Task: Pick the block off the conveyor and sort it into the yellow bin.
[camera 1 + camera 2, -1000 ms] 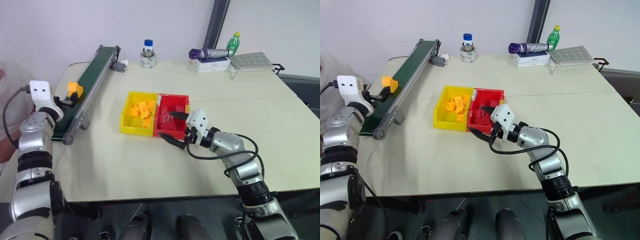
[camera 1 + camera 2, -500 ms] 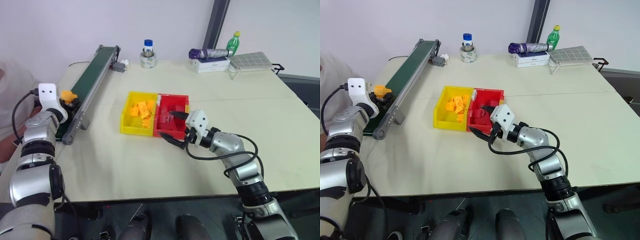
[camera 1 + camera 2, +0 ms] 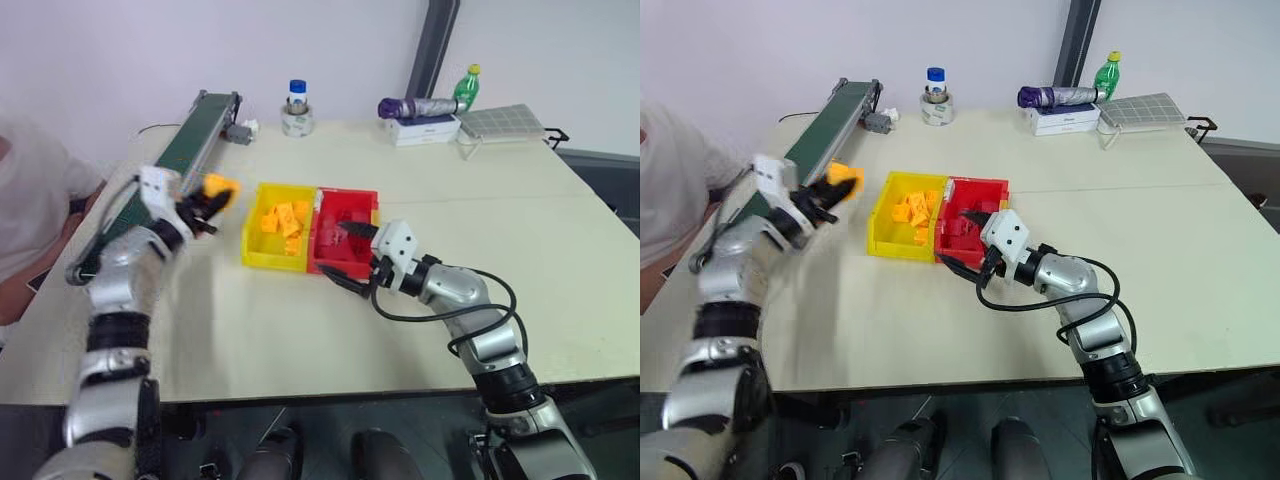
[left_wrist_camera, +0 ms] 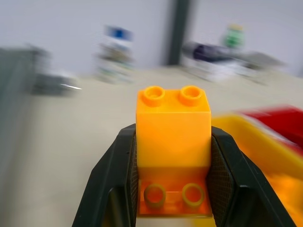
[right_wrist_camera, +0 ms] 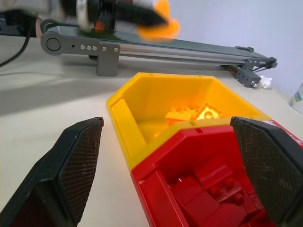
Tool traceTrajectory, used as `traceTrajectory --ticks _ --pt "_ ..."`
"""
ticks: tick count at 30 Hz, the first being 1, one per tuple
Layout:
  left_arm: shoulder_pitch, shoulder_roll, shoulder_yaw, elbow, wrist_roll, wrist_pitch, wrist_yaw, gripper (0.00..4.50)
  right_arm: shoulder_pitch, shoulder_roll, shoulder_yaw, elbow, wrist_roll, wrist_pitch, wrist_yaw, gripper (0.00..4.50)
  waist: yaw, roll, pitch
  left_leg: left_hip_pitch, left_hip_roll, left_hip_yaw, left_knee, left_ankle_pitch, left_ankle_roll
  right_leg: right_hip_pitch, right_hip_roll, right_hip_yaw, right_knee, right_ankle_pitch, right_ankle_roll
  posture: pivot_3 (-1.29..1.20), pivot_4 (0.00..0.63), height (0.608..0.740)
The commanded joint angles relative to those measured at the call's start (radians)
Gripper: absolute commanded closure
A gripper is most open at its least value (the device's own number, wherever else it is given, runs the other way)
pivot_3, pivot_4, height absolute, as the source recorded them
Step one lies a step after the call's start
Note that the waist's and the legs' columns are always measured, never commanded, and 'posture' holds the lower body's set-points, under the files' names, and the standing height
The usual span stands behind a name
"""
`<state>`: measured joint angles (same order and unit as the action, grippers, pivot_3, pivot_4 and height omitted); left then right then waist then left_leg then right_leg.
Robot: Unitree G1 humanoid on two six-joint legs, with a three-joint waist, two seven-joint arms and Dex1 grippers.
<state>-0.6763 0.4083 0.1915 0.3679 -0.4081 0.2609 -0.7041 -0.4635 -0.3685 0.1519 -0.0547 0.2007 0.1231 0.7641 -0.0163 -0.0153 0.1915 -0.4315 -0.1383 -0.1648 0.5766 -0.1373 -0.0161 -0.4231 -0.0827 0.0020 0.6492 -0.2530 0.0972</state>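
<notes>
My left gripper (image 3: 212, 194) is shut on the yellow-orange block (image 4: 173, 124), which it holds in the air between the conveyor (image 3: 190, 135) and the yellow bin (image 3: 279, 227). The block (image 3: 221, 186) also hangs just left of the bin in the head views. The yellow bin holds several orange blocks. My right gripper (image 3: 352, 254) stands open at the near edge of the red bin (image 3: 344, 233), fingers spread wide with nothing between them. In the right wrist view the yellow bin (image 5: 142, 97) and the held block (image 5: 158, 28) lie ahead.
The red bin touches the yellow bin's right side and holds red blocks. A bottle on a tape roll (image 3: 296, 108), a box with a folded umbrella (image 3: 421, 118), a green bottle (image 3: 467, 84) and a tray (image 3: 500, 122) stand at the table's far side. A person's sleeve (image 3: 30, 215) is at the left.
My left gripper closed on the block on the conveyor, lifted it and carried it right, toward the yellow bin. The right arm kept still.
</notes>
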Motion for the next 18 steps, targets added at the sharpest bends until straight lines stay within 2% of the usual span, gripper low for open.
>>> traceTrajectory --ticks 1,8,14,15,18 --pt "-0.021 -0.037 -0.045 -0.094 0.021 -0.004 0.039 3.19 -0.01 0.006 -0.006 -0.025 0.001 -0.021 -0.002 0.0 0.0 0.0 0.0 0.0 0.0 0.0 0.0 0.0 0.0 0.0 0.0 0.0 0.0 0.0 0.0 0.0 0.15 0.74" --pt "-0.067 -0.118 -0.057 -0.003 0.053 -0.055 0.092 3.19 0.002 -0.014 -0.023 -0.049 0.0 -0.013 -0.011 0.0 0.003 0.0 0.0 0.0 0.0 0.0 0.0 0.001 0.002 0.0 0.0 0.0 0.0 0.0 0.0 0.0 0.15 0.74" --pt "-0.114 -0.13 -0.057 0.094 0.109 -0.144 0.141 0.37 0.008 -0.014 -0.02 -0.055 -0.003 -0.012 -0.021 0.0 0.004 0.0 0.0 0.0 0.0 0.0 0.0 0.001 0.002 0.001 0.0 -0.001 0.0 0.0 0.0 0.0 0.15 0.74" --pt "-0.112 -0.128 -0.059 0.095 0.11 -0.155 0.131 0.06 0.008 -0.013 -0.019 -0.055 -0.003 -0.012 -0.022 0.0 0.003 0.0 0.0 0.0 0.0 0.0 0.0 0.001 0.002 0.001 0.0 -0.001 0.0 0.0 0.0 0.0 0.15 0.74" --pt "-0.087 -0.106 -0.045 0.055 0.091 -0.158 0.095 0.06 0.006 -0.013 -0.021 -0.051 -0.002 -0.014 -0.022 0.0 0.002 0.0 0.0 0.0 0.0 0.0 0.0 0.001 0.002 0.0 0.0 -0.001 0.0 0.0 0.0 0.0 0.15 0.74"
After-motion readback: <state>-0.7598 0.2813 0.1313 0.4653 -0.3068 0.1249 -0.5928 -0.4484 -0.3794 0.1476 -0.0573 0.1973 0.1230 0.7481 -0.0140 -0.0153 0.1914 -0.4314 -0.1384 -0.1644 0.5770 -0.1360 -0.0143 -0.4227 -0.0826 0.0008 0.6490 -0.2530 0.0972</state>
